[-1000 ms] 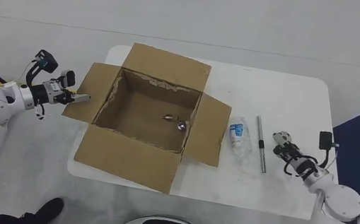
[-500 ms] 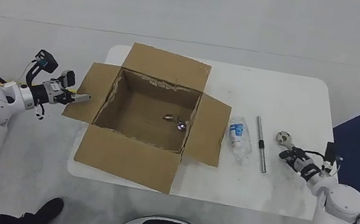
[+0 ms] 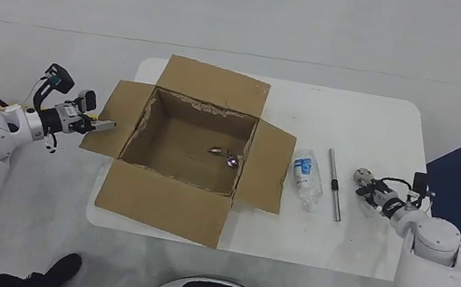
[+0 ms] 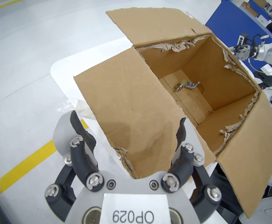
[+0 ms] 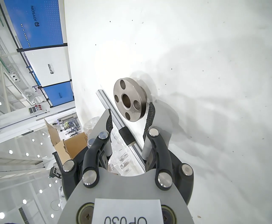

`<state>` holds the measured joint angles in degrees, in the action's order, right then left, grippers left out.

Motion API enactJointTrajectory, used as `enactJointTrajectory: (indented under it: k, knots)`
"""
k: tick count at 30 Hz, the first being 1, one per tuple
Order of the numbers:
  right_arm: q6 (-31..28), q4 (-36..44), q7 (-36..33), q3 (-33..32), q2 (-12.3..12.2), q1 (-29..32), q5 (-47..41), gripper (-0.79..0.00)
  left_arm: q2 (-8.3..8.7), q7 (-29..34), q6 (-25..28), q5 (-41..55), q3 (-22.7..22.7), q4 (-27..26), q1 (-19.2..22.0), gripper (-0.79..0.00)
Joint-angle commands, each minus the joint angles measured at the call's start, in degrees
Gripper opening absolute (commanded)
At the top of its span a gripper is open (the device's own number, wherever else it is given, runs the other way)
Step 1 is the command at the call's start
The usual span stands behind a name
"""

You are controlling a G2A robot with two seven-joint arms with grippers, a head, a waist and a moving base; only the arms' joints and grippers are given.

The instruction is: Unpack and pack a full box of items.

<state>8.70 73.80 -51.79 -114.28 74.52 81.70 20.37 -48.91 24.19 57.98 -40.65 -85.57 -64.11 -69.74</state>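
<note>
The white desk (image 3: 372,121) carries an open cardboard box (image 3: 166,202), flaps spread. The left arm's jaws stand wide apart around the left flap's (image 4: 131,110) torn edge, gripping nothing. Beside the box lie a plastic bottle (image 3: 306,177), a metal rod (image 3: 335,185) and a flange (image 5: 130,99), which the right arm's jaws face, parted and empty. Small metal parts (image 4: 184,86) rest on the box floor.

White table (image 3: 370,130), yellow floor line (image 4: 27,165)
</note>
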Motion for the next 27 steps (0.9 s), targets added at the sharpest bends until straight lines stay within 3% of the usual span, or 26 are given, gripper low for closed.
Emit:
enactJointTrajectory:
  k: [1,6,8,14,19,27]
  knots:
    - [0.7,-0.6,0.1,0.3,-0.2,-0.5,0.2,-0.453,0.0,0.0,0.0,0.0,0.0,0.0,0.0,0.0]
    - [1.3,-1.8,0.1,1.1,-0.7,-1.6,0.4,-0.557,0.0,0.0,0.0,0.0,0.0,0.0,0.0,0.0]
    - [1.2,-2.0,0.2,1.3,-0.9,-1.7,0.2,-0.785,0.0,0.0,0.0,0.0,0.0,0.0,0.0,0.0]
    - [-2.2,2.4,1.0,1.3,-1.2,0.7,-2.0,-0.785,0.0,0.0,0.0,0.0,0.0,0.0,0.0,0.0]
    - [-8.8,12.5,2.4,2.7,-1.3,5.1,-1.9,-0.785,0.0,0.0,0.0,0.0,0.0,0.0,0.0,0.0]
    - [-11.9,29.9,4.2,11.0,-1.3,8.4,5.7,-0.785,0.0,0.0,0.0,0.0,0.0,0.0,0.0,0.0]
